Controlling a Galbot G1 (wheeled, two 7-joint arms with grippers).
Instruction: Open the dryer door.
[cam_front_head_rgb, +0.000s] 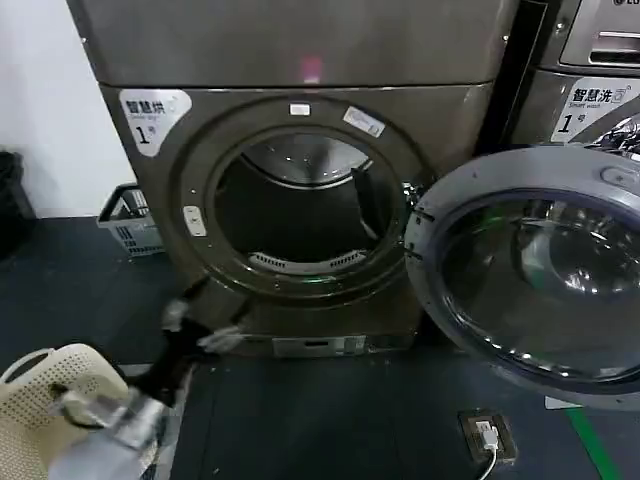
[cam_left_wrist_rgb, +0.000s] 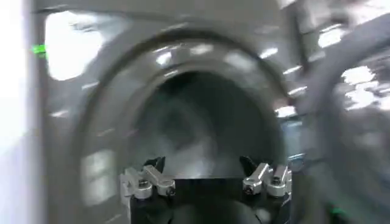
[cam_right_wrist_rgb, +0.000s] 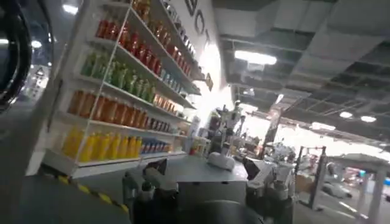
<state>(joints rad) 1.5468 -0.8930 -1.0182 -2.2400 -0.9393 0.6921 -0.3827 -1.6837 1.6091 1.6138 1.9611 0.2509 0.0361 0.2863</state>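
- The round grey dryer door with a glass window (cam_front_head_rgb: 535, 285) stands swung wide open, hinged at the right edge of the dark circular drum opening (cam_front_head_rgb: 295, 205) of the grey metal dryer (cam_front_head_rgb: 300, 60).
- The left gripper (cam_front_head_rgb: 200, 322) sits low, left of and below the drum opening, well apart from the door; in the left wrist view its fingers (cam_left_wrist_rgb: 148, 181) are spread, holding nothing, and face the drum.
- The right gripper (cam_right_wrist_rgb: 207, 182) points away from the dryer toward shelves of coloured bottles (cam_right_wrist_rgb: 116, 91); its fingers are apart and empty.
- The left arm is blurred, and the door's right rim is cut off.
- A cream perforated plastic laundry basket (cam_front_head_rgb: 45, 400) stands left of and below the dryer; its contents cannot be made out.
- A grey basket (cam_front_head_rgb: 130, 220) sits by the dryer's left side.
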